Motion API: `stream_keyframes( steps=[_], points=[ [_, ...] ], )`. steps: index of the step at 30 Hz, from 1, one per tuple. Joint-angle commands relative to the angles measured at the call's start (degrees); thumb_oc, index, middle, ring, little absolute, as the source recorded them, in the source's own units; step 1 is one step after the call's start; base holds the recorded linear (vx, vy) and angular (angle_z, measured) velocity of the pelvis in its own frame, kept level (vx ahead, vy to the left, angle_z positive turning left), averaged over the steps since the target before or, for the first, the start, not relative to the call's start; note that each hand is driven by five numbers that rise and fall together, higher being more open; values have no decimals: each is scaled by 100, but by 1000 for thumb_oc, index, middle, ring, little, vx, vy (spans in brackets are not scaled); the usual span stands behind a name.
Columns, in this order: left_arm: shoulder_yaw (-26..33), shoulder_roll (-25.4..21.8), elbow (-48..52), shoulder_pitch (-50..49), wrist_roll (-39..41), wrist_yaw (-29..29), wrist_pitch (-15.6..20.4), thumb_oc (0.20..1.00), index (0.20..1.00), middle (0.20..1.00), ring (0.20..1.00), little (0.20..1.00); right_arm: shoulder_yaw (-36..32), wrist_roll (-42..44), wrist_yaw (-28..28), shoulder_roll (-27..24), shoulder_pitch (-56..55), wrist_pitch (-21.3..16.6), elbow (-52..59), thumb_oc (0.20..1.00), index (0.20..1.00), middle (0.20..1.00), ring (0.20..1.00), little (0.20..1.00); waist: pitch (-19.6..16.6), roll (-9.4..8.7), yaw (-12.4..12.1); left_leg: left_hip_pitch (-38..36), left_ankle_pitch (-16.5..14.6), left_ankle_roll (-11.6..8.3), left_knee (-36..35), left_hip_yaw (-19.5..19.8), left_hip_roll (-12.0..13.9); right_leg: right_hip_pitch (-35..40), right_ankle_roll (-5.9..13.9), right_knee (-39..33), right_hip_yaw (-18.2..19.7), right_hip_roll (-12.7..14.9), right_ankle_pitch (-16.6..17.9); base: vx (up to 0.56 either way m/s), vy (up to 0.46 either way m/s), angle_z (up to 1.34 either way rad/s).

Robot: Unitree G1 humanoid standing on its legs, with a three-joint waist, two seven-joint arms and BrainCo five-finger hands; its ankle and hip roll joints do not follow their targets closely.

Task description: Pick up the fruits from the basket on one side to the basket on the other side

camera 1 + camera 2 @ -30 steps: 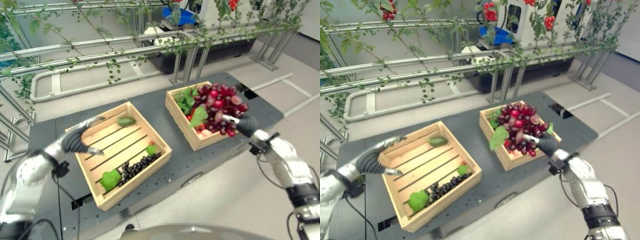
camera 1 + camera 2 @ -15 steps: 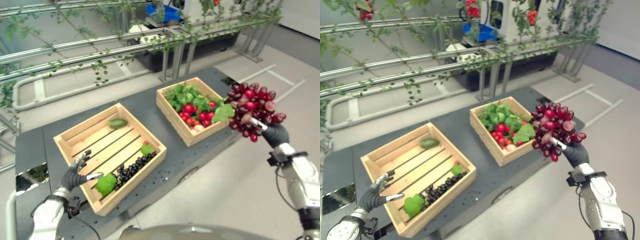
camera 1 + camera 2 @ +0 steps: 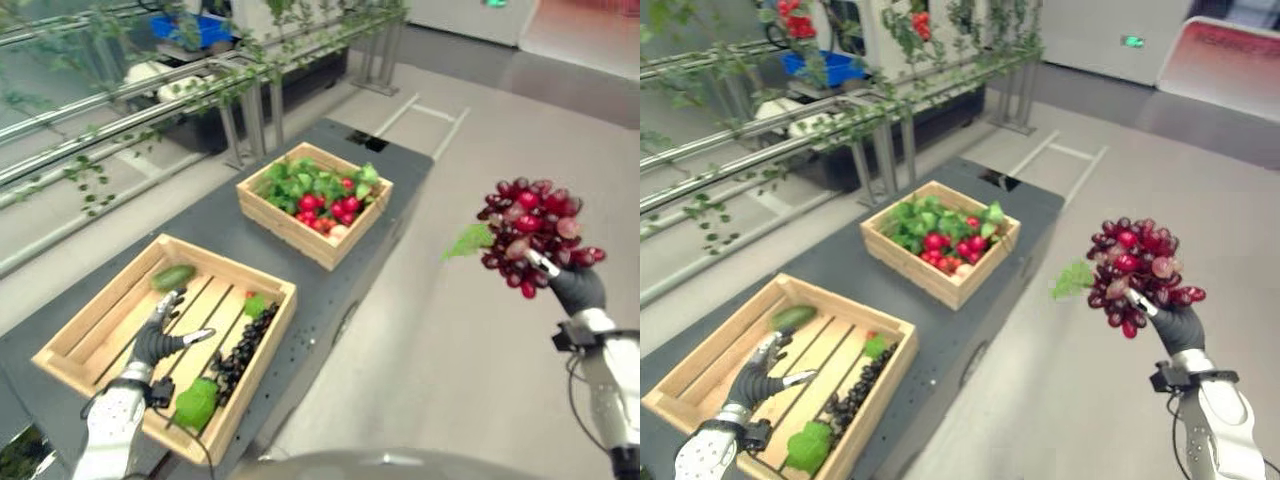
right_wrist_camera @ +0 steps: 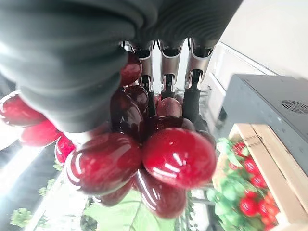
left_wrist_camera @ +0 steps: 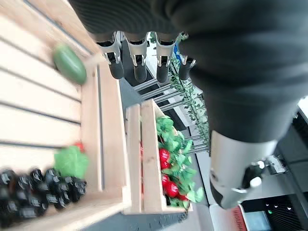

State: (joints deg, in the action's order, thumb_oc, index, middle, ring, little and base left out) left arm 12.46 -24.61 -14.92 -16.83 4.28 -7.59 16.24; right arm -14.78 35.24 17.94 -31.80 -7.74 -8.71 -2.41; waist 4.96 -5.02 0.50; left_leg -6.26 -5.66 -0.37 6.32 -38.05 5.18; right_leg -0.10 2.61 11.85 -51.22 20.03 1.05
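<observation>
The right hand (image 3: 574, 288) now carries the red grape bunch (image 3: 532, 233) farther from the fruit basket (image 3: 312, 200) (fingers curled round it); the left hand (image 3: 158, 338) hovers, fingers straight, over the slatted basket (image 3: 75, 335).

Both eye views look steeply down from the robot's head at the same two wooden crates (image 3: 165, 345) (image 3: 940, 243) on the dark table (image 3: 215, 228), while each wrist view peers from very close along its own hand, the left wrist view also catching both crates.
</observation>
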Motion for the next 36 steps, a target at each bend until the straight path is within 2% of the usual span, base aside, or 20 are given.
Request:
stream_keyframes(
  steps=[1, 3, 4, 6, 8, 9, 10, 11, 13, 14, 15, 16, 17, 18, 19, 20, 23, 28, 32, 36],
  points=[
    [35, -207, 265, 317, 243, 344, 409, 1000, 1000, 1000, 1000, 1000, -519, 474, -102, -194, 364, -585, 189, 200, 200, 200, 200, 200, -244, -53, 99, 125, -514, 114, 321, 121, -149, -210, 594, -305, 342, 147, 447, 35, -140, -44],
    [20, -198, 244, 370, 275, 396, 445, 1000, 1000, 1000, 1000, 1000, -572, 509, -132, -227, 341, -598, 249, 200, 200, 200, 200, 200, -265, -40, 110, 93, -585, 104, 406, 19, -74, -177, 562, -425, 408, 52, 432, 40, -174, -33],
    [45, -193, 229, 442, 235, 549, 462, 1000, 1000, 1000, 1000, 1000, -646, 614, -191, -240, 319, -637, 215, 200, 200, 200, 200, 200, -302, -100, 195, 130, -630, 34, 747, -73, 40, -147, 491, -594, 546, -97, 295, 65, -277, -35],
    [102, -154, 119, 564, 254, 853, 471, 1000, 1000, 1000, 1000, 1000, -566, 609, -296, -158, 327, -740, 355, 200, 200, 200, 200, 200, -314, -188, 126, 382, -621, -295, 1907, -273, 642, 2, 253, -940, 809, -552, 35, 105, -416, -52],
    [189, -122, 72, 597, 413, 955, 484, 1000, 1000, 1000, 1000, 1000, -565, 678, -295, -194, 304, -742, 390, 200, 200, 200, 200, 200, -237, -199, -22, 604, 14, -775, 2798, 76, 1034, 201, 62, -1205, 1125, -1005, -159, 87, -294, -104],
    [234, -100, 92, 635, 444, 1053, 495, 1000, 1000, 1000, 1000, 1000, -545, 667, -346, -224, 325, -765, 345, 200, 200, 200, 200, 200, -179, -199, -161, 749, 269, -919, 3036, 392, 1078, 316, -9, -1354, 1231, -1168, -207, -7, -175, -159],
    [280, -80, 132, 648, 474, 1165, 514, 1000, 1000, 1000, 1000, 1000, -523, 655, -396, -253, 382, -781, 274, 200, 200, 200, 200, 200, -116, -197, -272, 916, 289, -966, 3058, 841, 979, 368, -90, -1461, 1411, -1307, -231, -39, -96, -143],
    [321, -39, 143, 647, 456, 1251, 511, 1000, 1000, 1000, 1000, 1000, -509, 659, -423, -262, 422, -787, 187, 200, 200, 200, 200, 200, -69, -215, -341, 1096, 148, -926, 2965, 1229, 735, 377, -103, -1530, 1553, -1357, -204, -32, -41, -159],
    [441, 46, 126, 693, 424, 1461, 559, 1000, 1000, 1000, 1000, 1000, -525, 712, -391, -313, 466, -810, 150, 200, 200, 200, 200, 200, -27, -222, -400, 1282, -34, -786, 2369, 1775, 506, 326, 19, -1597, 1818, -1414, -96, -31, 70, -138],
    [490, 87, 165, 698, 410, 1526, 579, 1000, 1000, 1000, 1000, 1000, -514, 743, -359, -322, 509, -826, 170, 200, 200, 200, 200, 200, -41, -199, -415, 1185, -226, -669, 1980, 1968, 421, 253, 97, -1572, 1927, -1400, -53, -21, 103, -121],
    [495, 97, 170, 694, 405, 1531, 577, 1000, 1000, 1000, 1000, 1000, -508, 745, -357, -328, 514, -827, 168, 200, 200, 200, 200, 200, -42, -198, -418, 1150, -223, -649, 1925, 1947, 400, 250, 114, -1563, 1939, -1383, -46, -49, 149, -151],
    [533, 96, 206, 676, 274, 1669, 613, 1000, 1000, 1000, 1000, 1000, -340, 696, -364, -337, 640, -854, 66, 200, 200, 200, 200, 200, -44, -214, -618, 1255, -349, -467, 1482, 2932, -286, 99, 191, -1528, 2352, -1352, 109, -29, 108, -116],
    [536, 98, 206, 676, 268, 1675, 614, 1000, 1000, 1000, 1000, 1000, -331, 695, -364, -340, 653, -861, 52, 200, 200, 200, 200, 200, -49, -225, -617, 1245, -335, -456, 1450, 2923, -302, 92, 200, -1530, 2359, -1337, 113, -25, 183, -141],
    [678, 155, 300, 616, 327, 1799, 689, 1000, 1000, 1000, 1000, 1000, -47, 714, -380, -323, 958, -836, -33, 200, 200, 200, 200, 200, -52, -137, -772, 1123, -317, -399, 1038, 3711, -629, 44, 241, -1464, 2841, -1407, 150, 1, 96, -125],
    [684, 160, 301, 619, 326, 1800, 690, 1000, 1000, 1000, 1000, 1000, -40, 715, -380, -327, 974, -839, -41, 200, 200, 200, 200, 200, -46, -156, -768, 1117, -262, -389, 991, 3701, -655, 27, 242, -1461, 2846, -1379, 170, -4, 201, -178],
    [774, 137, 386, 650, 270, 1908, 745, 1000, 1000, 1000, 1000, 1000, 106, 738, -384, -241, 1054, -798, -22, 200, 200, 200, 200, 200, -119, -55, -733, 852, -244, -319, 542, 3833, -722, -27, 278, -1419, 3048, -1396, 198, -11, 166, -193],
    [797, 97, 438, 705, 177, 1924, 736, 1000, 1000, 1000, 1000, 1000, 82, 666, -410, -169, 964, -766, 74, 200, 200, 200, 200, 200, -184, -6, -667, 693, -194, -248, 322, 3697, -731, -80, 315, -1329, 3098, -1320, 213, -6, 198, -113],
    [659, 38, 638, 788, -120, 1866, 676, 1000, 1000, 1000, 1000, 1000, 193, 502, -414, 44, 1000, -674, 220, 200, 200, 200, 200, 200, -163, 194, -483, 491, -96, -11, -51, 3335, -937, -438, 539, -790, 3015, -852, 202, -80, 243, -38],
    [654, 62, 654, 763, -148, 1788, 651, 1000, 1000, 1000, 1000, 1000, 216, 469, -297, 161, 937, -581, 400, 200, 200, 200, 200, 200, -170, 279, -457, 345, -59, 73, -219, 3220, -1041, -582, 590, -464, 2865, -570, 205, -44, 164, -47],
    [648, 39, 682, 772, -193, 1767, 607, 1000, 1000, 1000, 1000, 1000, 184, 455, -284, 219, 828, -546, 483, 200, 200, 200, 200, 200, -212, 267, -428, 267, -73, 143, -272, 3276, -1122, -611, 587, -263, 2771, -432, 235, 4, 93, -27]
  ],
)
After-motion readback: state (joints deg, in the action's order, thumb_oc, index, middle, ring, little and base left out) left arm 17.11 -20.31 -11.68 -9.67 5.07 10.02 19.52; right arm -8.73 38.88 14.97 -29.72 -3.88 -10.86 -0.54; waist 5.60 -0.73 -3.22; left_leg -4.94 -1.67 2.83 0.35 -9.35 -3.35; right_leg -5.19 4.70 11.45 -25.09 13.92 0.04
